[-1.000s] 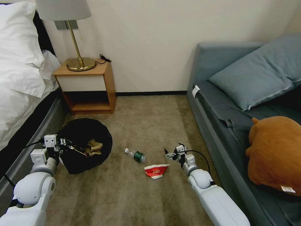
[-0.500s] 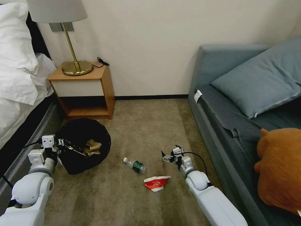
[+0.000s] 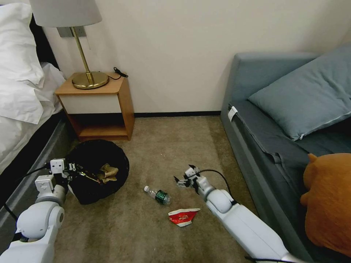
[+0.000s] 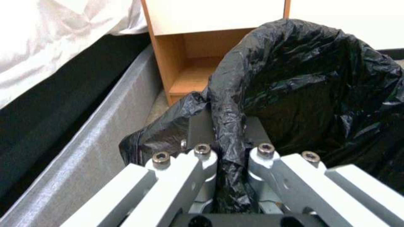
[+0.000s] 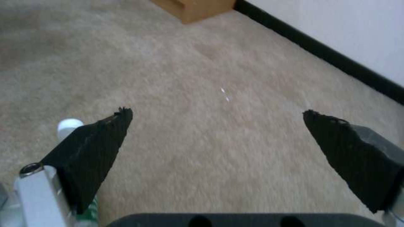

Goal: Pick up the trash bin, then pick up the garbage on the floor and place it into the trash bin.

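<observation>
Black-lined trash bin (image 3: 95,171) rim pinched by left gripper (image 4: 229,151), right gripper (image 5: 214,116) jaws wide

Bin (image 3: 95,171): round, black-bag lined, tilted, holding tan paper (image 3: 107,172). Bottle (image 3: 157,194): clear, green label, lying on carpet right of bin. Carton (image 3: 183,216): crushed, red-and-white, flat near bottle, apart.

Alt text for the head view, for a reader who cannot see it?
Left end effector grips the trash bin rim on beige carpet; the open right end effector hovers near a clear bottle and crushed red carton.
</observation>
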Controlling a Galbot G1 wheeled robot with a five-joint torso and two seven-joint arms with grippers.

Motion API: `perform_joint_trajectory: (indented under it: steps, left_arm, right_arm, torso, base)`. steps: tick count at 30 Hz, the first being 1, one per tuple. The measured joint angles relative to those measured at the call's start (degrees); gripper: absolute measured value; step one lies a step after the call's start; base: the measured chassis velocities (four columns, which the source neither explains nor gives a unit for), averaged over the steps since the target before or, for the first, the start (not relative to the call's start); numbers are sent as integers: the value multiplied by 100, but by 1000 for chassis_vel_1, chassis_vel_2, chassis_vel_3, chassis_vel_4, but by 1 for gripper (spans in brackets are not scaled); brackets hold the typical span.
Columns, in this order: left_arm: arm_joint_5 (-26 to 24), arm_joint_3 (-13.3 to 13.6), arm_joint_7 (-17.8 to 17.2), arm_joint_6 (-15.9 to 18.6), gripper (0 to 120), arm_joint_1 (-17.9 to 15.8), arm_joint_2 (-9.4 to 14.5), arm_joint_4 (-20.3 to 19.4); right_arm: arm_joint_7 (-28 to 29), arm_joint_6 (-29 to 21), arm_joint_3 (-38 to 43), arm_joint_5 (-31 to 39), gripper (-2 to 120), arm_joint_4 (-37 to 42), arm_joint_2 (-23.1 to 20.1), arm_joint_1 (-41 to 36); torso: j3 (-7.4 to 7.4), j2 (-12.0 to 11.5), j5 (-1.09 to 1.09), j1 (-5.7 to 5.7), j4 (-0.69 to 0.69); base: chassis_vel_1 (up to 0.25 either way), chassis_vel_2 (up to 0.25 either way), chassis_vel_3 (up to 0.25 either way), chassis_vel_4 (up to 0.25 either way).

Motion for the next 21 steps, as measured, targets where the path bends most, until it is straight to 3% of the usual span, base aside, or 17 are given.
perform_joint_trajectory:
  steps: [12, 14, 16, 21]
  left_arm:
    - [9, -174, 3, 15, 4, 106, 37, -36]
    - [18, -181, 3, 31, 4, 108, 49, -49]
    - [39, -184, 3, 85, 4, 84, 75, -71]
    - [92, -145, 4, 102, 4, -14, 74, -22]
  right_arm:
    - [-482, -50, -582, -23, 100, 70, -147, 294]
    - [-545, -69, -655, -10, 100, 175, -327, 305]
    - [-819, -117, -898, 4, 100, 644, -1053, 313]
    - [-1225, -208, -979, -114, 100, 1267, -1680, 200]
  torso:
    - [0, 0, 3, 0, 1]
    - [0, 0, 3, 0, 2]
    - [0, 0, 1, 0, -2]
    - [0, 0, 2, 0, -3]
  base:
    - [0, 0, 0, 0]
    - [0, 0, 0, 0]
    - [0, 0, 0, 0]
    - [0, 0, 0, 0]
